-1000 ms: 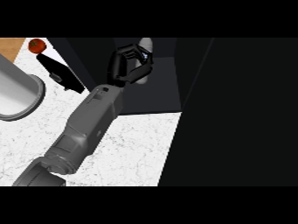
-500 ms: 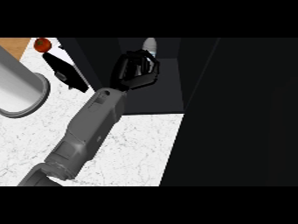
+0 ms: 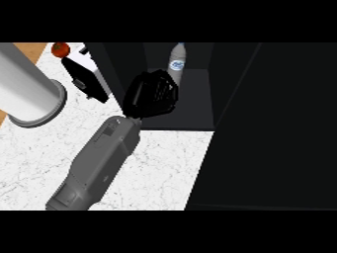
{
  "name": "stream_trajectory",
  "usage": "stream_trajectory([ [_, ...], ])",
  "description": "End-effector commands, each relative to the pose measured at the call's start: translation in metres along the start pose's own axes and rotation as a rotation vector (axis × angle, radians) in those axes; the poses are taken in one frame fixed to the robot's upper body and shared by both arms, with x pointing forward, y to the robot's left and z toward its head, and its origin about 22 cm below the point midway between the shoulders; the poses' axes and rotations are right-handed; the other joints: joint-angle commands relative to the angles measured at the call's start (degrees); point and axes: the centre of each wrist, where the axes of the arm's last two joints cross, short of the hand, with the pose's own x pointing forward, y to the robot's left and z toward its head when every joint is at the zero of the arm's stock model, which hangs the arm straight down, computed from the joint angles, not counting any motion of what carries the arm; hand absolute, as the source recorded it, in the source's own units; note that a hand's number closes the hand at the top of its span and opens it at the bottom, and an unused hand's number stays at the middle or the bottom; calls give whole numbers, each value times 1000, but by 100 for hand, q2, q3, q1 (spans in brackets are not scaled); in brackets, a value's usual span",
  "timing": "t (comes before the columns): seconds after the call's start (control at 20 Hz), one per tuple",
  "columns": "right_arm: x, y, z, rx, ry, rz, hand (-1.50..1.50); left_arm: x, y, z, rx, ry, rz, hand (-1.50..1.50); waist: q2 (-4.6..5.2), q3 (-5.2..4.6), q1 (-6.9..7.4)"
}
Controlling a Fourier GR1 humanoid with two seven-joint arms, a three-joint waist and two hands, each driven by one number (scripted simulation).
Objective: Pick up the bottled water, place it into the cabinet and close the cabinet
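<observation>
The bottled water (image 3: 176, 63) stands upright inside the dark cabinet (image 3: 200, 99), so placing looks done, and the one hand in view (image 3: 150, 95), fingers curled on nothing just in front of the bottle, leaves only the cabinet door (image 3: 280, 128) to close.
</observation>
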Motion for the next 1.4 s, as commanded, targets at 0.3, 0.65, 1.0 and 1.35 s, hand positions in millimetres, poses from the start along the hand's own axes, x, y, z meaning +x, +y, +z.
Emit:
stream_trajectory([
  [0.3, 21, 2, 6, 169, 11, -6, 150, -1, 35, 97, 83, 30, 85, 150, -49, -11, 372],
  [0.65, 32, 11, 7, 361, 24, -67, 150, 46, 61, 152, 143, -23, 56, 150, -20, -6, 333],
  [1.0, 35, 24, -9, 361, 9, -78, 150, 93, 63, 209, 155, -28, 52, 150, 1, -23, 274],
  [1.35, 36, 52, -61, 309, -29, -67, 150, 140, 66, 257, 176, -50, 32, 150, 67, -15, 142],
])
